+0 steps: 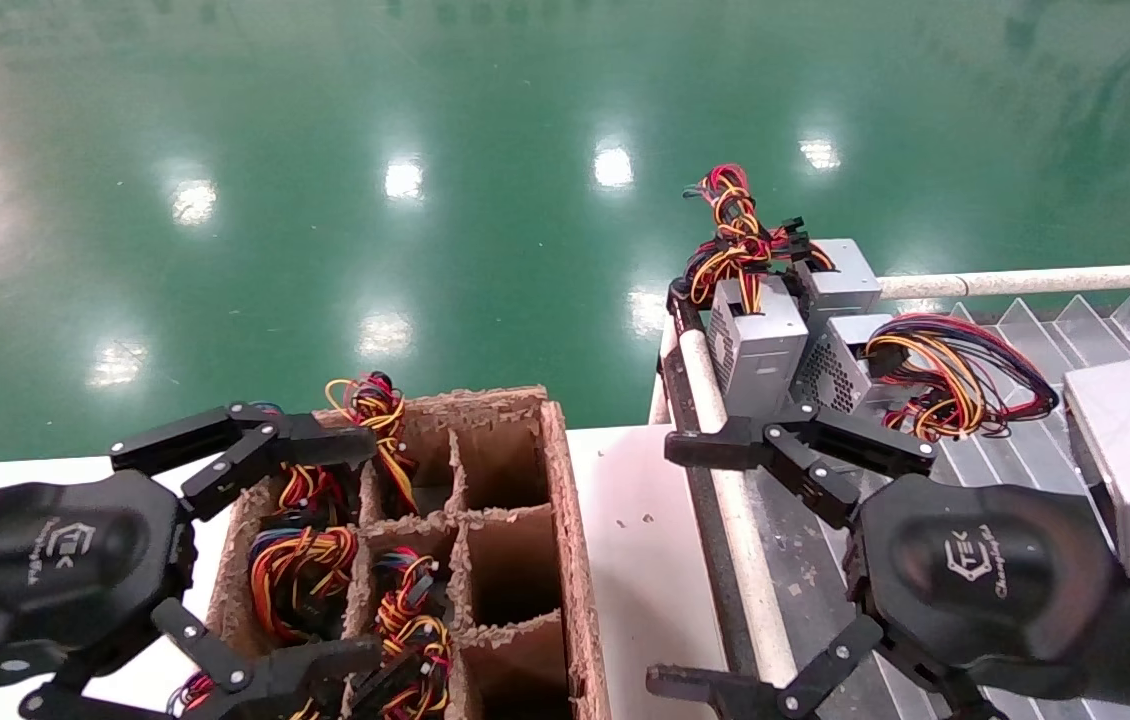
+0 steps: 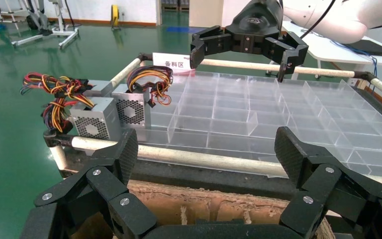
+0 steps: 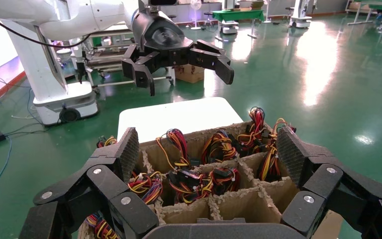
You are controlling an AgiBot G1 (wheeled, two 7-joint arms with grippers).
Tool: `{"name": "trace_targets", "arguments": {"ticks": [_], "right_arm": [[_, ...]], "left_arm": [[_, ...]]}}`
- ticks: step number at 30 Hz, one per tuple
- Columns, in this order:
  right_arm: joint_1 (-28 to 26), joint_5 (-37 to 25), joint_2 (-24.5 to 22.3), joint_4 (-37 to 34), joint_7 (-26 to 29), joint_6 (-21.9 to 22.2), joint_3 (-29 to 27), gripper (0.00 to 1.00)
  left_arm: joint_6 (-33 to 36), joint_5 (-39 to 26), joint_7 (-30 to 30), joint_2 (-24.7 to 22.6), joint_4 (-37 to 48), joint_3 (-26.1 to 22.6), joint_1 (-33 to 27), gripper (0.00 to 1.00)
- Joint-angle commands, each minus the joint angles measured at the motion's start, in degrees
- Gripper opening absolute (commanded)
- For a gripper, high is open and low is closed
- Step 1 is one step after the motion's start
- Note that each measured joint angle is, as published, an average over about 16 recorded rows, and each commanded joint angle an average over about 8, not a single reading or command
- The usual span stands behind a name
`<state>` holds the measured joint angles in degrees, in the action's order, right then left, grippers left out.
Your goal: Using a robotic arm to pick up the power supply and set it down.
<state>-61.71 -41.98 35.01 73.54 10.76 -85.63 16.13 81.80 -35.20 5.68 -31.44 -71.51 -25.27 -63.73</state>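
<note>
Both grippers empty, fingers spread. Left gripper (image 1: 305,545) hangs over the cardboard crate (image 1: 565,520) of wired units. Right gripper (image 1: 715,565) waits by the tray edge; power supply (image 1: 755,345) stands off to the side of its fingers, presumably staged for pickup.

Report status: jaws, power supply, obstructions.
Left gripper open above cardboard crate. Right gripper open, empty, over the tray edge. Power supply upright at tray corner, ungrasped. Second supply crowds it.
</note>
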Motion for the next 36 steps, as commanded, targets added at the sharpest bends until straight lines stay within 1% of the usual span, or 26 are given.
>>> {"name": "trace_targets", "arguments": {"ticks": [1,26,27,34,35,36], "right_arm": [[0.0,0.0,0.0,0.0,0.0,0.0,0.0,1.0],[0.0,0.0,0.0,0.0,0.0,0.0,0.0,1.0],[0.0,0.0,0.0,0.0,0.0,0.0,0.0,1.0],[0.0,0.0,0.0,0.0,0.0,0.0,0.0,1.0],[0.0,0.0,0.0,0.0,0.0,0.0,0.0,1.0],[0.0,0.0,0.0,0.0,0.0,0.0,0.0,1.0]], "left_arm": [[0.0,0.0,0.0,0.0,0.0,0.0,0.0,1.0],[0.0,0.0,0.0,0.0,0.0,0.0,0.0,1.0],[0.0,0.0,0.0,0.0,0.0,0.0,0.0,0.92],[0.0,0.0,0.0,0.0,0.0,0.0,0.0,0.05],[0.0,0.0,0.0,0.0,0.0,0.0,0.0,0.0],[0.0,0.0,0.0,0.0,0.0,0.0,0.0,0.0]]}}
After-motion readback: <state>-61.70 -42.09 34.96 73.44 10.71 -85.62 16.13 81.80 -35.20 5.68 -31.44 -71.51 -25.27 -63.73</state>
